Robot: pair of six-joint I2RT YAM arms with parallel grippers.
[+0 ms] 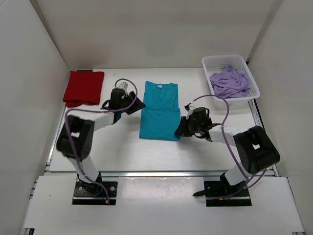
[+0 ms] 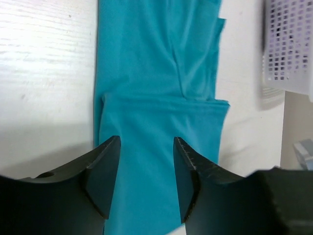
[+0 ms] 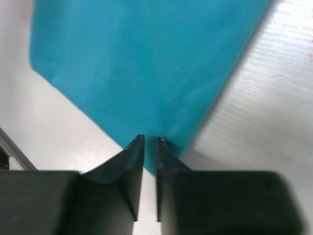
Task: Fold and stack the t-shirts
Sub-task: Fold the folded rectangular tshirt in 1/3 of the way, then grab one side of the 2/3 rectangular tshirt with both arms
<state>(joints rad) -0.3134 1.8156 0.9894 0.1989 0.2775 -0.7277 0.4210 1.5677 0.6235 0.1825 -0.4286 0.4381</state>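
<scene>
Right, your left pincer (image 2: 146, 142) stands released, its two fingers well apart, and it hovers at the left edge of the teal-blue t-shirt (image 1: 159, 110). In the left wrist view the cloth shows in the gap between the fingers and spreads out ahead of them. Your right pincer (image 3: 149, 138) is at the near right corner of that same t-shirt. Its jaws stand almost together, with only a thin slit between them, and its tips meet the cloth's edge. You cannot tell from these views whether it nips the fabric or not.

The teal-blue t-shirt lies flat on the tabletop (image 1: 122, 147) between your two pincers, narrowed to a long strip with a crease across its middle. The red t-shirt (image 1: 84, 87) sits folded beyond your left pincer, on its outer side and apart from it. The lavender t-shirt (image 1: 230, 82) lies bunched in the white basket (image 1: 222, 57), well beyond your right pincer.
</scene>
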